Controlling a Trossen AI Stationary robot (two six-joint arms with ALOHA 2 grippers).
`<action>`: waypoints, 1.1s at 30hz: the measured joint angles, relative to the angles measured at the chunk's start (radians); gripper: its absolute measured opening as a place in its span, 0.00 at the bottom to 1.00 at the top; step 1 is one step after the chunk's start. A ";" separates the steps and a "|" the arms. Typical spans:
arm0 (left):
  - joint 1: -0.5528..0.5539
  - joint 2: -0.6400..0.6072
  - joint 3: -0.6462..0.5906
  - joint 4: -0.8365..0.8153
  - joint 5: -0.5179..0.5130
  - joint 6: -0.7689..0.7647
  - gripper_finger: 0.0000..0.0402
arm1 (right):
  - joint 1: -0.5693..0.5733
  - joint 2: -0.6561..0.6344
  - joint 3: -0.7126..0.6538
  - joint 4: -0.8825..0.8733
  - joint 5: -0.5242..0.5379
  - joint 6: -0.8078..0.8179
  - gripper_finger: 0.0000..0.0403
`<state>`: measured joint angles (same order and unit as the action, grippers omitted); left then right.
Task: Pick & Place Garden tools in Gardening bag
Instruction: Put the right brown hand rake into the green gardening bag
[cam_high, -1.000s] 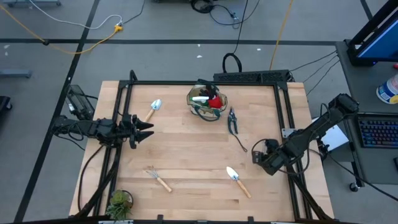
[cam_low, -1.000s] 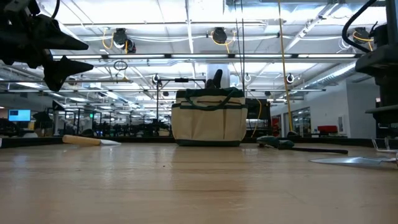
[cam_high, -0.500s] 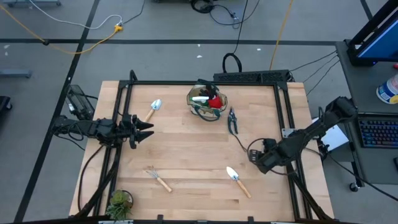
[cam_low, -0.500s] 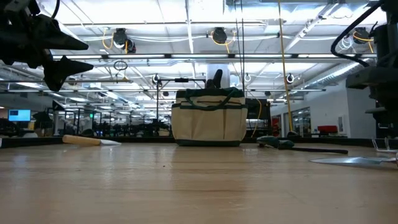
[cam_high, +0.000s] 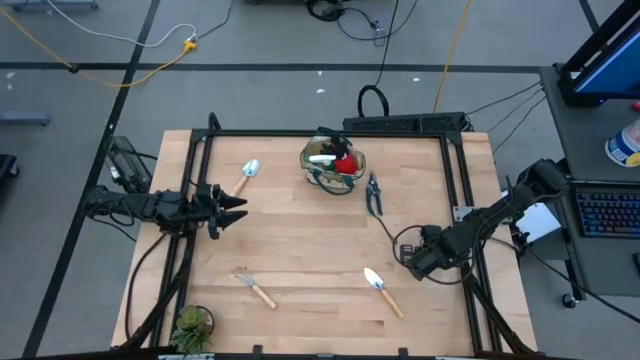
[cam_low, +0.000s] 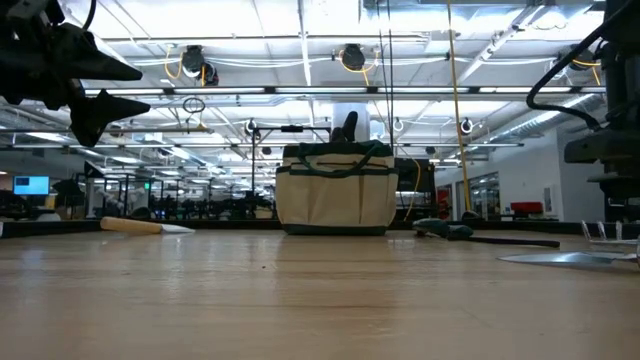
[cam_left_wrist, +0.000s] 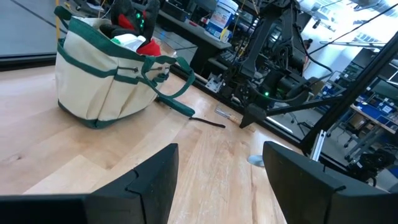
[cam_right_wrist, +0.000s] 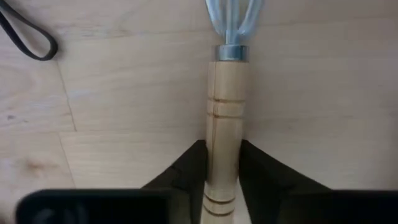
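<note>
The gardening bag stands at the table's far middle with a red-and-black item and a green-and-white one sticking out. My right gripper points down at the right of the table, shut on a wooden-handled garden tool that lies flat; the high view hides this tool under the gripper. My left gripper hovers open and level over the left side. Loose on the wood lie a trowel, a fork, a second trowel and black shears. My right gripper pinches the tool's wooden handle between its two fingers, on the part away from the silver ferrule. The fingers come from above, pointing down, one on each long side. The tool lies flat on the table.
A small potted plant sits at the near left corner. A black cord loop lies on the wood close to the held tool. Black frame rails run along the table's sides. Bare wood spans the middle.
My right gripper has sunk toward the table and shifted a little toward the left edge, down onto the wooden-handled tool. The other tools and the bag lie as before.
</note>
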<state>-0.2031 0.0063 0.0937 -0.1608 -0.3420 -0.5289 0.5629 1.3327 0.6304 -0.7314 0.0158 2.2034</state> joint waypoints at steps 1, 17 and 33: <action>0.000 0.000 0.000 0.000 0.000 0.000 0.60 | 0.000 0.000 0.000 0.001 0.000 -0.005 0.15; 0.000 0.000 0.000 0.005 0.000 -0.100 0.60 | -0.001 -0.078 -0.003 0.195 0.142 -0.178 0.14; 0.000 0.000 0.000 0.245 0.001 -0.223 0.60 | -0.091 -0.126 -0.003 0.563 0.423 -0.698 0.14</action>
<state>-0.2035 0.0063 0.0937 0.0837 -0.3405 -0.7516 0.4722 1.2064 0.6273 -0.1684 0.4389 1.5054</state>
